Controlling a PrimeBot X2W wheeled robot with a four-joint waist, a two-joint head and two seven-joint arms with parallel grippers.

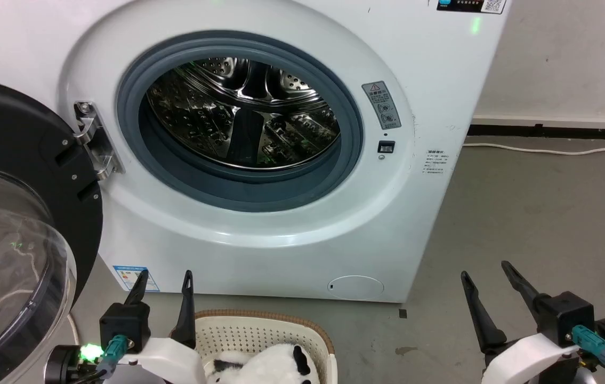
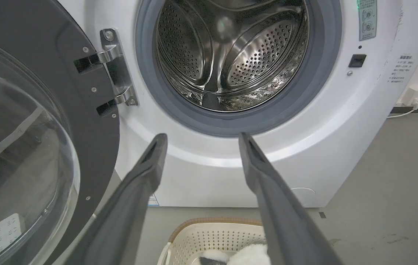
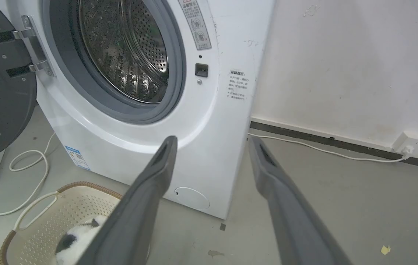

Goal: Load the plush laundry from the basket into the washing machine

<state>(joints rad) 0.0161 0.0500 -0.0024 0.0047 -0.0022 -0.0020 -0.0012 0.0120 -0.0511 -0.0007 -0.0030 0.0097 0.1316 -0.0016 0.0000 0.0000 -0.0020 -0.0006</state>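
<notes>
Two grippers low in the head view, both spread wide and holding nothing: left gripper just beside the left rim of the basket, right gripper well apart from it, over the floor. Plush toy lying in the basket, cut off by the bottom edge, so long axis impossible to tell; below and slightly right of the left gripper, far to the left of the right one. Washing machine straight behind the basket, door standing open at the left. From the left wrist: fingers wide apart, aimed at the lower lip of the port, toy beneath them, partly hidden behind the finger at that view's right. From the right wrist: fingers equally wide, aimed at the machine's lower right corner, toy low at the left, partly behind the finger on that side. Judged nearer: the left arm. Probably needed: a tilt downward and a short reach into the basket before closing, then a lift forward to the port.
</notes>
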